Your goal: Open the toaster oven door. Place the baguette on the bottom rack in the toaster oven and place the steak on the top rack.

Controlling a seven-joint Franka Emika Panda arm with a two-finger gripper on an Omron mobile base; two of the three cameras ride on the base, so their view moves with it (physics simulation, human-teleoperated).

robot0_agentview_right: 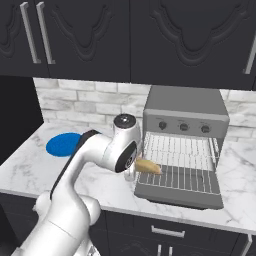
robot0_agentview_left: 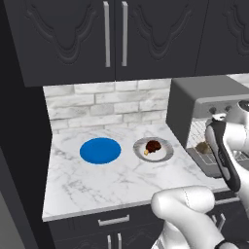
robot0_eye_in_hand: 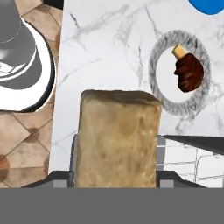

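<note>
— Marble counter (robot0_agentview_left: 97, 180), left base view: blue plate (robot0_agentview_left: 100, 150) at 9 o'clock, steak (robot0_agentview_left: 153, 146) on marbled plate (robot0_agentview_left: 167, 154) centre, free edge in front.
— Right base view?
— Toaster oven (robot0_agentview_right: 186, 107) at 3 o'clock, toaster oven door (robot0_agentview_right: 177, 195) dropped open; baguette (robot0_agentview_right: 147, 166) at rack's left edge.
— Hand view?
— Gripper (robot0_eye_in_hand: 114, 183) clamped around baguette; no lettering legible.

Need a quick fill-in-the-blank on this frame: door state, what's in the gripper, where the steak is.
1. The toaster oven door is ____.
2. The gripper is shut on the ____.
3. The steak lies on a marbled ____.
4. The round mat beside that steak is ____ in colour.

Missing words: open; baguette; plate; blue
</note>
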